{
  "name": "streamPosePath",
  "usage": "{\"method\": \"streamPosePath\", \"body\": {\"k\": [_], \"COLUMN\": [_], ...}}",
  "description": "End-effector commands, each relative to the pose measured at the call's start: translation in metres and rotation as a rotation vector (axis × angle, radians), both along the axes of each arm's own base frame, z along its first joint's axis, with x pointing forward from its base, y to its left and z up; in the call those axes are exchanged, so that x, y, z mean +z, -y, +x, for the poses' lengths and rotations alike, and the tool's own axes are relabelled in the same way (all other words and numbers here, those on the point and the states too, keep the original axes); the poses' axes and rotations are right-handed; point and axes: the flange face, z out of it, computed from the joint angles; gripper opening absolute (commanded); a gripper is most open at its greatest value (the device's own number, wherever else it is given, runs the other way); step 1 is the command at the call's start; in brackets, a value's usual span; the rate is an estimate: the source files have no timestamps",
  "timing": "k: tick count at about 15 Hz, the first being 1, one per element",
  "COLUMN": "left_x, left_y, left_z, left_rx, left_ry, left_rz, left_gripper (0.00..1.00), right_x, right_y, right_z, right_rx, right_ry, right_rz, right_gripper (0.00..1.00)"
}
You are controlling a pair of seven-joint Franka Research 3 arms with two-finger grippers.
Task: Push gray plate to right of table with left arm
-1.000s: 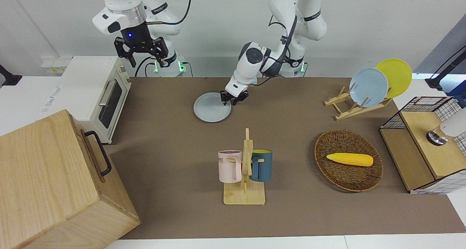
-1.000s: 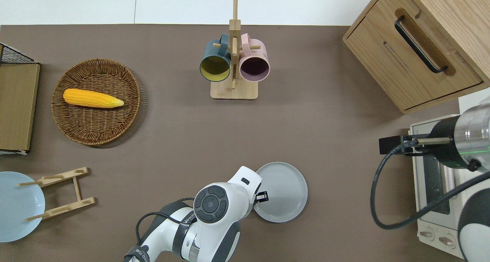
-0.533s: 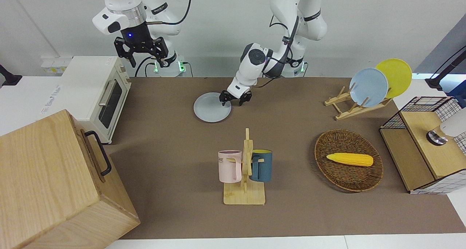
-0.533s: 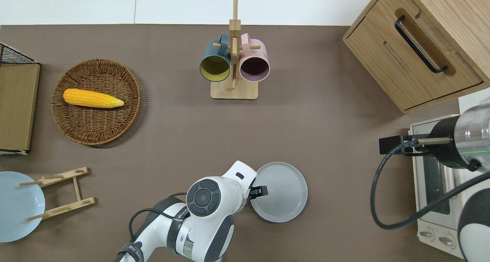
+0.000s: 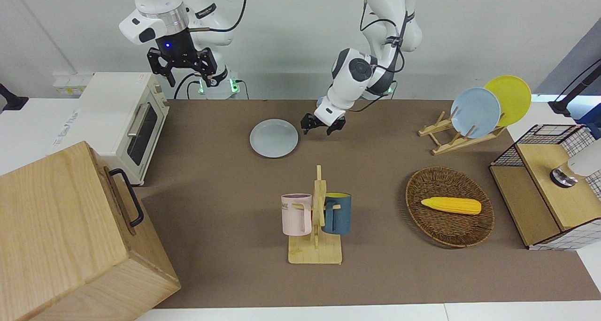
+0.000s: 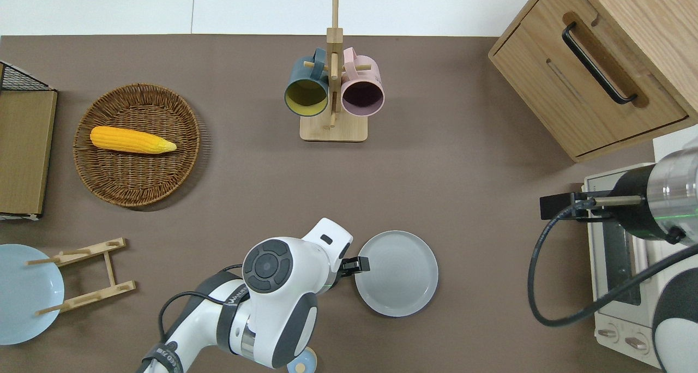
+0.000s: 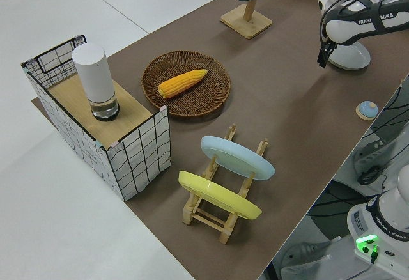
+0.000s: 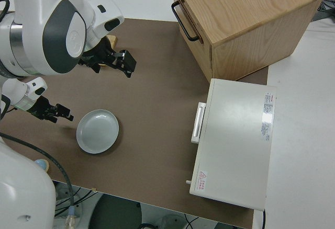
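The gray plate (image 5: 273, 138) lies flat on the brown table (image 5: 225, 185), nearer to the robots than the mug rack; it also shows in the overhead view (image 6: 396, 273) and the right side view (image 8: 97, 130). My left gripper (image 5: 323, 124) is open and empty. It hangs low over the mat just beside the plate's rim, on the side toward the left arm's end, as the overhead view (image 6: 354, 264) shows. It is clear of the plate. My right gripper (image 5: 183, 66) is open and parked.
A mug rack (image 5: 315, 227) holds a pink and a blue mug. A wicker basket (image 5: 448, 232) holds a corn cob (image 5: 451, 205). A dish rack (image 5: 458, 135) holds a sky-blue and a yellow plate. A toaster oven (image 5: 124, 119) and a wooden cabinet (image 5: 61, 236) stand at the right arm's end.
My left gripper has lifted off the plate's rim and drawn back toward the left arm's end of the table. The plate has stayed where it was.
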Motion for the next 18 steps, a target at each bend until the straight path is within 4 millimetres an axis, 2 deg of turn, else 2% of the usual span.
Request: {"method": "streamPosePath", "body": {"k": [1,5,8,13,16,18], "left_x": [0.033,0.051,0.073,0.131,0.166,0.196], "left_y": [-0.063,-0.11,-0.142,-0.186,-0.199,-0.205], "left_z": [0.017,0.032,0.038,0.06,0.064,0.065], "left_rx": [-0.064,-0.097,-0.112,-0.105,-0.086,-0.08], "left_ry": [0.025,0.065,0.078,0.046,0.025,0.012], "left_rz": [0.058,0.133,0.191,0.208,0.211,0.21], "left_gripper": [0.99,0.99,0.99,0.99,0.99,0.99], "right_x": [-0.001,-0.001,-0.001,-0.001,-0.001,-0.001], "right_y": [0.001,0.001,0.001,0.001,0.001,0.001], "right_z": [-0.008,-0.008,-0.008,-0.008,-0.008,-0.008], "right_rx": [-0.023,-0.023,-0.023,-0.023,-0.023,-0.023], "right_ry": [-0.005,-0.005,-0.005,-0.005,-0.005,-0.005], "right_rz": [0.009,0.009,0.009,0.009,0.009,0.009], "right_gripper": [0.996,0.996,0.996,0.996,0.996,0.996]}}
